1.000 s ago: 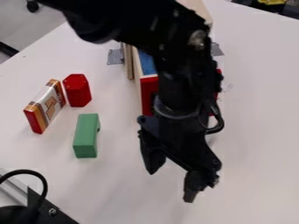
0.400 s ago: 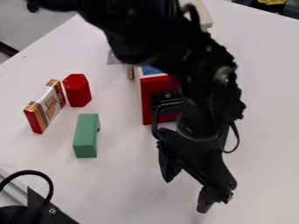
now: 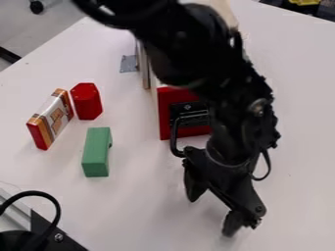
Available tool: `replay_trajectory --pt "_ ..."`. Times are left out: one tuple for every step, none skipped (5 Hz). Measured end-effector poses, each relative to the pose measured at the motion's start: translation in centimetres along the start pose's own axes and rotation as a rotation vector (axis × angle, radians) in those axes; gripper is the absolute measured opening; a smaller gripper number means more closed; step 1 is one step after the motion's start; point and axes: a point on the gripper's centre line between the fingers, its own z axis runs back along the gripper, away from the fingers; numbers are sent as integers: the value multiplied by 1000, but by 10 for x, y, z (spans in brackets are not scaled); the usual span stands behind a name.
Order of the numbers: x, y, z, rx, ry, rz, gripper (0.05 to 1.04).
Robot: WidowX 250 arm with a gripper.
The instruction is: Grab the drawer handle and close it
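Black and open, the gripper (image 3: 213, 213) hangs over the white table in the lower middle of the camera view, with nothing between its two spread fingers. Above and a little left of it is the drawer's red front (image 3: 167, 102), with the black handle (image 3: 190, 118) mounted on it. The gripper is apart from the handle, on the near side of the front. A black cable loop from the arm hangs at the gripper's right side. The arm covers the front's right part and most of the wooden body behind, so how far the drawer stands out is hard to tell.
Left of the drawer lie a green block (image 3: 96, 152), a red hexagonal block (image 3: 86, 101) and a white, orange and red box (image 3: 51, 119). Grey tape (image 3: 129, 63) is on the table (image 3: 298, 122) beside the wooden body. Black hardware (image 3: 49, 235) occupies the lower left corner.
The gripper has moved right and slightly toward the bottom of the view, still open. More of the red front and its black handle is uncovered. The drawer front shows no clear shift.
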Motion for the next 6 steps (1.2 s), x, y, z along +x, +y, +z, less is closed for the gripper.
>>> replay_trajectory --pt "14 15 -8 15 -5 45 992" --pt "29 32 -8 12 -7 99 992" --pt "44 47 -6 6 -7 148 992" --pt "59 63 -3 2 -10 193 992" --pt "69 82 -2 6 -31 230 992" --pt "71 87 -3 14 -26 228 992"
